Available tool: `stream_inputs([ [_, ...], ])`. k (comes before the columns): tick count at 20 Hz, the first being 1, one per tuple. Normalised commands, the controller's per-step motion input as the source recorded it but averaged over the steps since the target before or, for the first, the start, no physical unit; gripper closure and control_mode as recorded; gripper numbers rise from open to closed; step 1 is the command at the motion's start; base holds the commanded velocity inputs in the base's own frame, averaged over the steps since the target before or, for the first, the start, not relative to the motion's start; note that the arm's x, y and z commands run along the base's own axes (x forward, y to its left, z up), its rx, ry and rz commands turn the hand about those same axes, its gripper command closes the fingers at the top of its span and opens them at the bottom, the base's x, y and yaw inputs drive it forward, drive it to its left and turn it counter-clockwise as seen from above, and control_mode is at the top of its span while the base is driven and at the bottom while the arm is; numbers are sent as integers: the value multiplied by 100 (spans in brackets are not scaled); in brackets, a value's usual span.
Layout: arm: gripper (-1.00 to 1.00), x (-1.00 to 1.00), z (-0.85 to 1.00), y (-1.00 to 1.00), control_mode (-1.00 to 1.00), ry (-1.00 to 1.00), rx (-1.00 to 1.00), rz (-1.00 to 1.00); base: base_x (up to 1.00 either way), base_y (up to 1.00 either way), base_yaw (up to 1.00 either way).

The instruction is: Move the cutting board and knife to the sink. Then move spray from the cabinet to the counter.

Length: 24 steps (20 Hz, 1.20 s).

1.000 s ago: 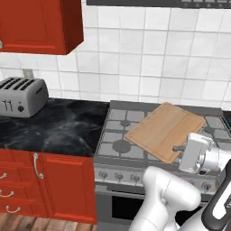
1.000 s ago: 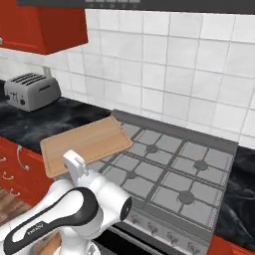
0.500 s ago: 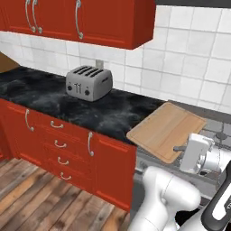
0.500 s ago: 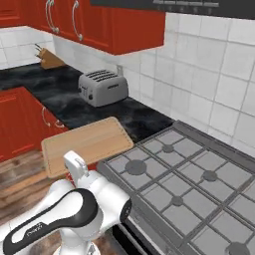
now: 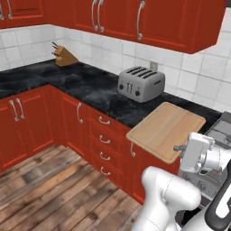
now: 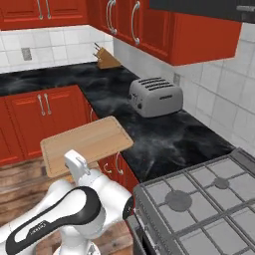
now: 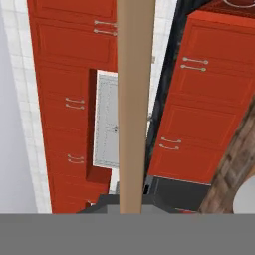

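The jaws are clamped narrow on the near edge of the cutting board (image 5: 168, 129), holding it flat in the air. It hangs off the near edge of the black surface (image 5: 85, 85), right of the toaster (image 5: 140, 83), with red base cabinets (image 5: 27, 122) to the left.

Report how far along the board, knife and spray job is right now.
Done: nothing delivered yet. In hand: the cutting board is held level in the shut gripper, clear of the counter, in front of the red base cabinets. Left: getting the board and the knife into the sink, then bringing the spray from the cabinet onto the counter.
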Motion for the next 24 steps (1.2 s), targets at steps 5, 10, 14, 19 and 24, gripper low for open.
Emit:
stream_inputs([
  [5,100,0,0,0,100,0,0,0,62,38,30],
  [10,100,0,0,0,100,0,0,0,60,35,33],
  [14,100,0,0,0,100,0,0,0,51,28,46],
  [19,100,0,0,0,100,0,0,0,51,30,44],
  [24,100,0,0,0,100,0,0,0,68,33,28],
])
